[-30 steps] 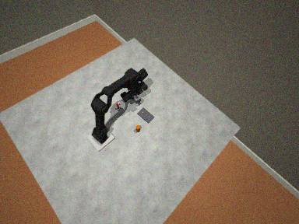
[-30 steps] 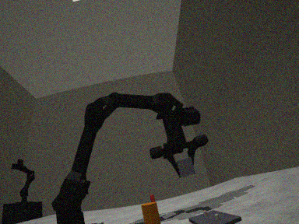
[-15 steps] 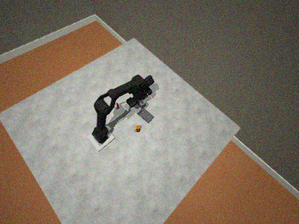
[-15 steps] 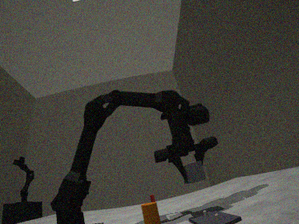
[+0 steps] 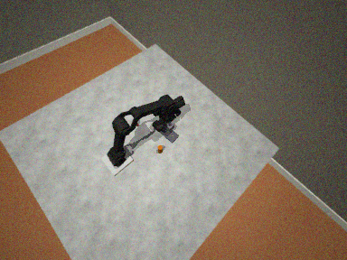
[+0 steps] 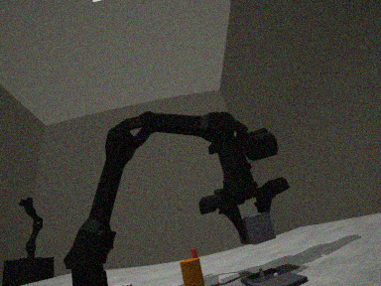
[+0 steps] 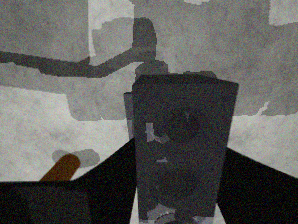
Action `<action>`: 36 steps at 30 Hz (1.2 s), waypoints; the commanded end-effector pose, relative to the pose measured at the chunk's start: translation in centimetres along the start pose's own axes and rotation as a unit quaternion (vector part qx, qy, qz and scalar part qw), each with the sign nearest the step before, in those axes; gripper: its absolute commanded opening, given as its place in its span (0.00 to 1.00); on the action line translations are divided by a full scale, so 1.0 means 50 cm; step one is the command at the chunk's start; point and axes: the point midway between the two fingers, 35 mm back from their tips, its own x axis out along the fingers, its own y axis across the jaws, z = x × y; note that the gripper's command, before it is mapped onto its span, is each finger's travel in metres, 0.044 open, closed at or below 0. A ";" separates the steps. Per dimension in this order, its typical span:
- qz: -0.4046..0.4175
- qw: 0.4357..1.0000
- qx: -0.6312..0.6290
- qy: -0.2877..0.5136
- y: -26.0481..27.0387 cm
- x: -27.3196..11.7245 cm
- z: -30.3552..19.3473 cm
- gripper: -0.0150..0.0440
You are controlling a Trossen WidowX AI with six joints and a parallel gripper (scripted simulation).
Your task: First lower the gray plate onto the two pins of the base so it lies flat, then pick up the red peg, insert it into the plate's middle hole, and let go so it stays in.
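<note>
My gripper (image 6: 257, 230) (image 7: 168, 140) is shut on the gray plate (image 6: 261, 227) (image 7: 172, 165). The plate's broad face shows in the exterior view, so it is tilted steeply, not flat. It hangs in the air above the gray base (image 6: 294, 279) (image 5: 172, 135), apart from it. Small pins stand up from the base in the exterior view. In the wrist view the plate hides most of what is below it. The red peg (image 6: 193, 253) shows behind the orange cylinder in the exterior view; in the top view only a reddish speck shows beside the arm.
An orange cylinder (image 5: 160, 149) (image 6: 191, 272) (image 7: 62, 168) stands upright near the base, on the side toward the arm's mount in the top view. The arm casts a shadow across the light tabletop (image 5: 135, 203). A second, small dark arm (image 6: 34, 228) shows at the far left of the exterior view.
</note>
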 end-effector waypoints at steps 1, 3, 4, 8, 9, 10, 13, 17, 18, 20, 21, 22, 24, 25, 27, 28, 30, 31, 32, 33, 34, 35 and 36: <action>0.004 1.000 -0.011 0.002 0.006 0.017 -0.026 0.25; 0.004 1.000 -0.016 0.003 0.008 0.023 -0.038 0.25; 0.004 1.000 -0.018 0.003 0.009 0.025 -0.043 0.25; 0.004 1.000 -0.027 0.003 0.013 0.037 -0.066 0.25; 0.004 1.000 -0.029 0.003 0.014 0.039 -0.070 0.25; 0.004 1.000 -0.030 0.003 0.014 0.040 -0.073 0.25; 0.004 1.000 -0.030 0.003 0.014 0.040 -0.074 0.25; 0.004 1.000 -0.030 0.003 0.015 0.040 -0.074 0.25; 0.004 1.000 -0.030 0.003 0.015 0.040 -0.074 0.25; 0.004 1.000 -0.030 0.003 0.015 0.041 -0.074 0.25; 0.004 1.000 -0.030 0.003 0.015 0.041 -0.074 0.25; 0.004 1.000 -0.030 0.003 0.015 0.041 -0.074 0.25; 0.004 1.000 -0.030 0.003 0.015 0.041 -0.074 0.25; 0.004 1.000 -0.030 0.003 0.015 0.041 -0.074 0.25; 0.004 1.000 -0.030 0.003 0.015 0.041 -0.074 0.25; 0.004 1.000 -0.030 0.003 0.015 0.041 -0.074 0.25; 0.004 1.000 -0.030 0.003 0.015 0.041 -0.074 0.25; 0.004 1.000 -0.030 0.003 0.015 0.041 -0.074 0.25; 0.004 1.000 -0.030 0.003 0.015 0.041 -0.074 0.25; 0.004 1.000 -0.030 0.003 0.015 0.041 -0.074 0.25; 0.004 1.000 -0.030 0.003 0.015 0.041 -0.074 0.25; 0.004 1.000 -0.030 0.003 0.015 0.041 -0.074 0.25; 0.004 1.000 -0.030 0.003 0.015 0.041 -0.074 0.25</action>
